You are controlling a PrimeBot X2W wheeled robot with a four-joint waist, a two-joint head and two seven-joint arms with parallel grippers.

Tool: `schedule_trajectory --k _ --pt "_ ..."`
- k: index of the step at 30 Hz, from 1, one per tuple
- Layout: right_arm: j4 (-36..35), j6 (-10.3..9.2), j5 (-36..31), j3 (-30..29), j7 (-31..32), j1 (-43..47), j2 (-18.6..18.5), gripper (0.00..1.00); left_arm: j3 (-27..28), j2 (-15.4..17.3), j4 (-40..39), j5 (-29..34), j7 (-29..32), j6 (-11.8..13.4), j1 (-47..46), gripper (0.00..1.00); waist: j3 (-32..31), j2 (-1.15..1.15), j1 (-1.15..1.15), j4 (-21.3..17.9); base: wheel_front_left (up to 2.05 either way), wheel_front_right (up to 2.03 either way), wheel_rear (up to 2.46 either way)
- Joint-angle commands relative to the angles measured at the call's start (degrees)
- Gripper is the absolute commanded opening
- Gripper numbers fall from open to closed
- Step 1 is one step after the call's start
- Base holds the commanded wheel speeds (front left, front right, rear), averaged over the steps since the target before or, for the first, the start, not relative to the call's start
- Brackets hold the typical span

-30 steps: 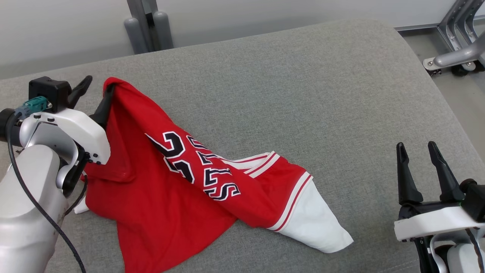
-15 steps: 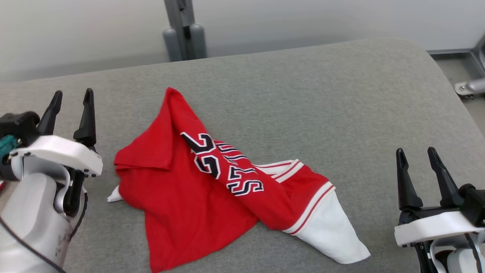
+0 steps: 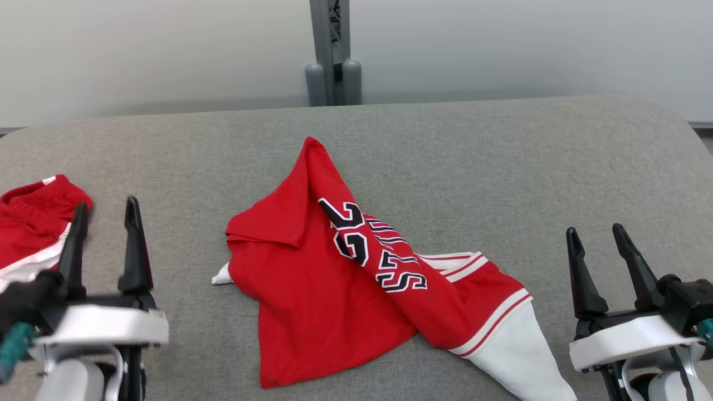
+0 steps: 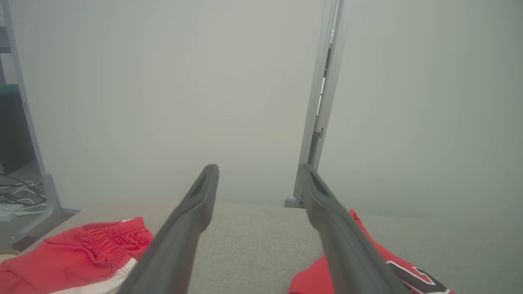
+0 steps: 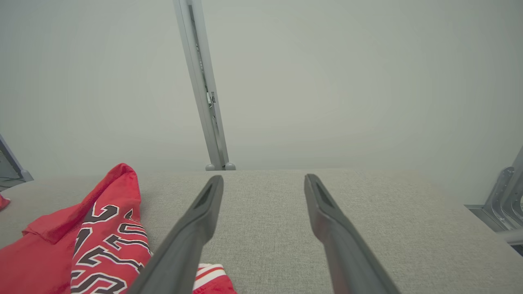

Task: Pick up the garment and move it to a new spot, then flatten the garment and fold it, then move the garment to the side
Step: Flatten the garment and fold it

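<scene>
**A:** Where is your shirt?

**B:** Your shirt [image 3: 312, 289] lies crumpled in the middle of the counter [image 3: 501, 167], between your two claws. It is red, with a white part at the lower right of the head view.

**A:** Are your claws holding it?

**B:** No. Your left claw [image 3: 107, 204] is spread wide and holds nothing. Your right claw [image 3: 595, 229] is the same. Both are apart from the shirt.

**A:** What does the head view give you that the wrist views miss?

**B:** The whole shirt, white part and all. The left wrist view catches just a red corner by its right finger. The right wrist view catches the part with the numbers, down at its left.

**A:** What do the wrist views add?

**B:** The left one shows you cables [image 4: 16, 192] on the floor past the counter's left end. The right one shows a metal frame [image 5: 506, 204] past the right end.

**A:** What else is on the counter?

**B:** Red shorts [image 3: 30, 223] lie at the left edge, near your left claw.

**A:** Where is your open room?

**B:** Grey cloth runs all across the right side. It also runs behind the shirt, up to the far edge, where a grey post [image 3: 333, 55] stands.
</scene>
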Motion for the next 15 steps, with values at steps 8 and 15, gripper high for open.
schedule_trajectory --k 8,15 --pt "-0.5 0.11 -0.7 0.5 1.4 1.9 -0.4 1.00 -3.3 0.0 -7.5 7.4 1.3 3.5 10.1 1.00 -2.9 0.00 0.00 1.6 0.00 0.00 0.00" --pt "-0.9 0.11 -0.5 0.3 2.4 4.8 -0.4 1.00 -5.7 0.1 -9.7 7.9 5.8 4.7 14.5 1.00 -4.7 0.00 0.00 1.2 0.00 0.00 0.00"
